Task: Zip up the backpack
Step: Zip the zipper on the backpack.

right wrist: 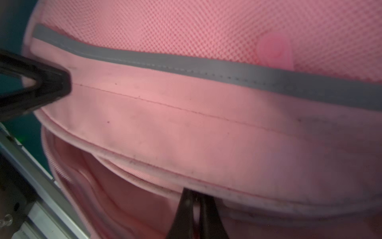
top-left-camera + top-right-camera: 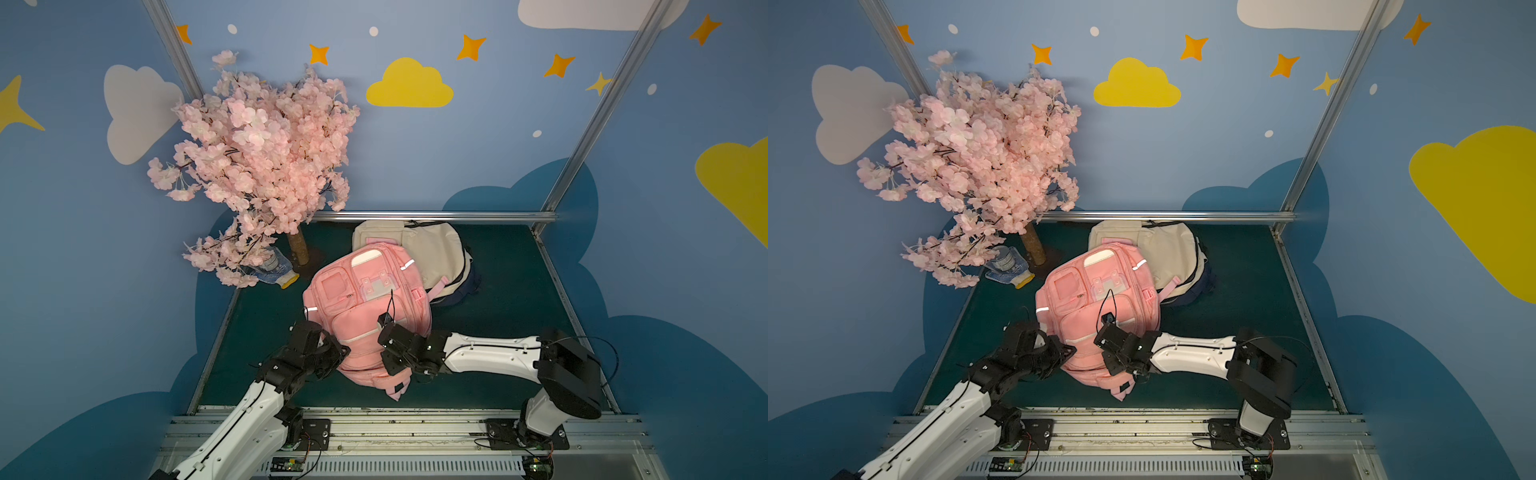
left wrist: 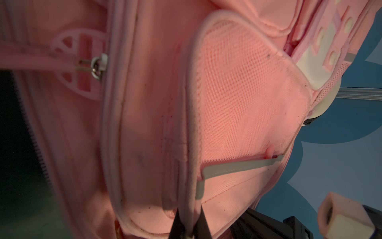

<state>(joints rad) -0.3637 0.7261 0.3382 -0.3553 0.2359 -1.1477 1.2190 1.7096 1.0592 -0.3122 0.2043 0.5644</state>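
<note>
1. Pink cloth covers the backpack point(image 2: 365, 316). It is soft and puffy, with a bumpy net patch point(image 3: 248, 93) and a smooth grey strip point(image 1: 206, 68) sewn across it.
2. A pale, round cord edge point(image 3: 192, 124) runs along a pocket flap. A small shiny metal zipper slider point(image 3: 99, 66) sits by a round pink pull point(image 3: 72, 62).
3. The backpack lies on the dark green desk point(image 2: 519, 332) with its front pockets facing up. In both top views it is between the two arms.
4. Its long side runs from the metal rail point(image 2: 395, 415) at the near edge almost straight toward the back wall. Its far end rests against a cream bag point(image 2: 432, 253).
5. The left hand point(image 3: 191, 223) is pinched tight on the pale cord edge, on the backpack's left side.
6. The right hand point(image 1: 196, 198) is squeezed tight on the rim of a pink flap. A gap point(image 1: 124, 186) shows under that flap.
7. A tree point(image 2: 257, 158) with fluffy pink flowers and a rough brown trunk stands at the far left corner, apart from the backpack.
</note>
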